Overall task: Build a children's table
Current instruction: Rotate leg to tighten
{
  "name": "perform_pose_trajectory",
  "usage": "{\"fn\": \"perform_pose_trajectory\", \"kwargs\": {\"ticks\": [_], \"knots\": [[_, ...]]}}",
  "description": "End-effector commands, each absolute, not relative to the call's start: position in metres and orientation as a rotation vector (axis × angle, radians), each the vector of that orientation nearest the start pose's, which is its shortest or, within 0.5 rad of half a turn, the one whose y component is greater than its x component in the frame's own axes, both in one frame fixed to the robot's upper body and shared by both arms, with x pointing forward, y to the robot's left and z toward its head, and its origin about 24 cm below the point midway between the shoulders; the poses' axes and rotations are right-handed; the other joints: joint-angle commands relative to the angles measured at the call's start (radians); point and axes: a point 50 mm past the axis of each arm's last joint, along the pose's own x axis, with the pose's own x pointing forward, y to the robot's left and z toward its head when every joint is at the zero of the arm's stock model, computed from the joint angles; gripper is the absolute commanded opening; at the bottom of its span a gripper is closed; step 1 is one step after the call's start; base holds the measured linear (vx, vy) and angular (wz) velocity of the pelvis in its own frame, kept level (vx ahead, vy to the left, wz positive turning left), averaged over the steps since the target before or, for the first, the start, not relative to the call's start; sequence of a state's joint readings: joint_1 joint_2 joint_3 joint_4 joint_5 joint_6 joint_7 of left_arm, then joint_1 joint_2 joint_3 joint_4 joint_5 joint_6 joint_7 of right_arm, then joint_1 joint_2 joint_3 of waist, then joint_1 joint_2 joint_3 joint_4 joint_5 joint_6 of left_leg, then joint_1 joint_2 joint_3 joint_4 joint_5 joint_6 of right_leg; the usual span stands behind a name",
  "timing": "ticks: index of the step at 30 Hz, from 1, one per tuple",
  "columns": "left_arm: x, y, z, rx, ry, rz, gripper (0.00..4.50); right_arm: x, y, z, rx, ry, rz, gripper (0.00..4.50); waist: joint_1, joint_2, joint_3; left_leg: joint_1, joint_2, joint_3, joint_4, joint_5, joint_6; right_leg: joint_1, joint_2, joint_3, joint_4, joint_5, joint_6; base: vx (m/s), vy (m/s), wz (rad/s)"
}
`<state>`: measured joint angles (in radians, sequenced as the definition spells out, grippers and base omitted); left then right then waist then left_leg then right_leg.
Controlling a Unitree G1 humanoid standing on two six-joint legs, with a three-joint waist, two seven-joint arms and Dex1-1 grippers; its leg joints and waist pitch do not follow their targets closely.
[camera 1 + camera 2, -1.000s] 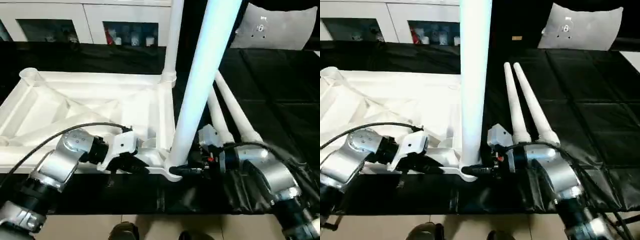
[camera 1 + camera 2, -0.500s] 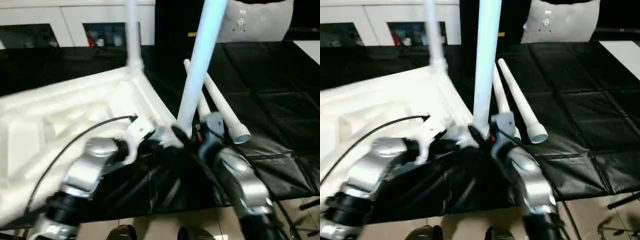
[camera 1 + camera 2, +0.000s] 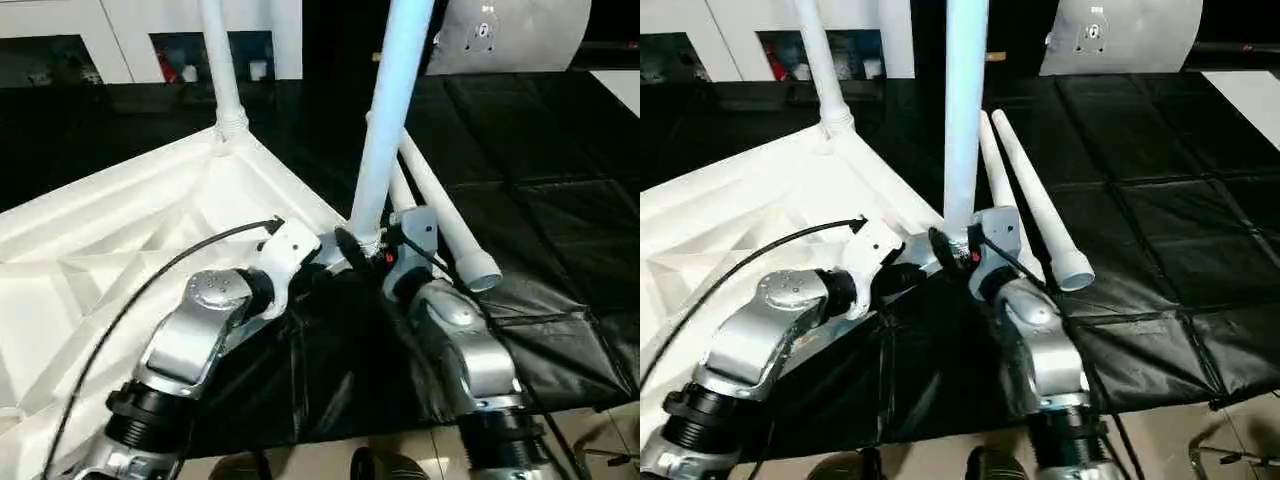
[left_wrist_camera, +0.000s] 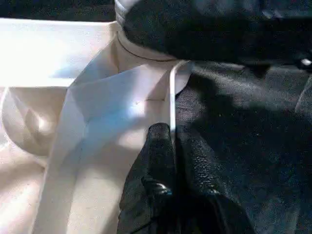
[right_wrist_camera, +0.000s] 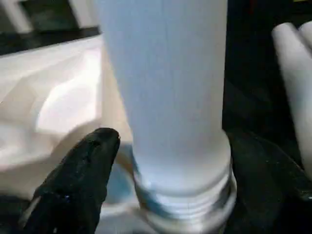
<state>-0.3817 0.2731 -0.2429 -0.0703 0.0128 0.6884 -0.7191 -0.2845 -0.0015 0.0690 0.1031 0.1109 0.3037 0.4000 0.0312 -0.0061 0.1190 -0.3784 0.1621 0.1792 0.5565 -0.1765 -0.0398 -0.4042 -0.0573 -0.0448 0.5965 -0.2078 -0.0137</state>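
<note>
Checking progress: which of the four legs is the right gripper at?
The upright leg in the tabletop's near corner; another stands at the far corner, two lie flat.

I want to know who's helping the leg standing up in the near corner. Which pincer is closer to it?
Right. The right pincer has its fingers on either side of the standing leg at its base. The left pincer is shut on the tabletop rim beside that corner.

Black quilted mat covers the work surface, hanging creased over the near edge. White cabinets along the back wall, dark openings with small red and white items inside, too small to identify. Pale grey sheet or bag with small dark marks at far right, beige floor strip at bottom.
</note>
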Motion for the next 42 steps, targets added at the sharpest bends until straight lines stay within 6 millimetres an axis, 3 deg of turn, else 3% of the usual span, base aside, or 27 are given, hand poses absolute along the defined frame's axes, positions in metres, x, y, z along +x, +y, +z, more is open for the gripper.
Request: {"fn": "perform_pose_trajectory", "kwargs": {"ticks": [1, 4, 11, 16, 22, 29, 42], "knots": [[0.286, 0.106, 0.079, 0.310, 0.405, -0.934, 0.00, 0.287, -0.080, 0.061, 0.106, 0.158, 0.719, 4.14, 0.004, 0.001, -0.051, 0.011, 0.066, -0.025, -0.057, -0.097, 0.103, 0.052, -0.087, 0.053, -0.059, -0.013, -0.238, 0.000, 0.000, 0.00], [0.284, 0.124, 0.077, 0.377, 0.436, -1.014, 0.00, 0.283, -0.100, 0.072, 0.016, 0.124, 0.899, 4.44, 0.007, 0.004, -0.052, 0.014, 0.067, -0.025, -0.055, -0.103, 0.105, 0.052, -0.086, 0.053, -0.059, -0.020, -0.242, 0.000, 0.000, 0.00], [0.278, 0.142, 0.077, 0.459, 0.483, -1.220, 0.00, 0.285, -0.122, 0.083, -0.105, 0.151, 1.114, 4.44, 0.012, 0.005, -0.057, 0.014, 0.067, -0.025, -0.048, -0.069, 0.128, 0.054, -0.087, 0.050, -0.047, 0.031, -0.281, 0.000, 0.000, 0.00], [0.272, 0.150, 0.077, 0.507, 0.508, -1.381, 0.00, 0.286, -0.125, 0.083, -0.189, 0.189, 1.254, 4.44, 0.020, 0.003, -0.055, 0.017, 0.069, -0.023, -0.047, -0.091, 0.123, 0.050, -0.090, 0.052, -0.050, -0.018, -0.288, 0.000, 0.000, 0.00], [0.272, 0.154, 0.079, 0.544, 0.527, -1.480, 0.00, 0.287, -0.123, 0.084, -0.225, 0.231, 1.414, 4.44, 0.034, 0.001, -0.056, 0.020, 0.074, -0.020, -0.046, -0.087, 0.114, 0.047, -0.090, 0.051, -0.043, -0.005, -0.302, 0.000, 0.000, 0.00], [0.276, 0.155, 0.081, 0.578, 0.527, -1.514, 0.00, 0.288, -0.121, 0.083, -0.278, 0.275, 1.538, 3.72, 0.040, -0.004, -0.054, 0.018, 0.072, -0.019, -0.045, -0.099, 0.108, 0.047, -0.094, 0.053, -0.045, -0.040, -0.298, 0.000, 0.000, 0.00], [0.280, 0.155, 0.079, 0.591, 0.522, -1.529, 0.00, 0.290, -0.116, 0.079, -0.276, 0.276, 1.587, 2.78, 0.051, -0.001, -0.053, 0.018, 0.075, -0.019, -0.047, -0.118, 0.091, 0.044, -0.093, 0.053, -0.047, -0.078, -0.290, 0.000, 0.000, 0.00]]}}
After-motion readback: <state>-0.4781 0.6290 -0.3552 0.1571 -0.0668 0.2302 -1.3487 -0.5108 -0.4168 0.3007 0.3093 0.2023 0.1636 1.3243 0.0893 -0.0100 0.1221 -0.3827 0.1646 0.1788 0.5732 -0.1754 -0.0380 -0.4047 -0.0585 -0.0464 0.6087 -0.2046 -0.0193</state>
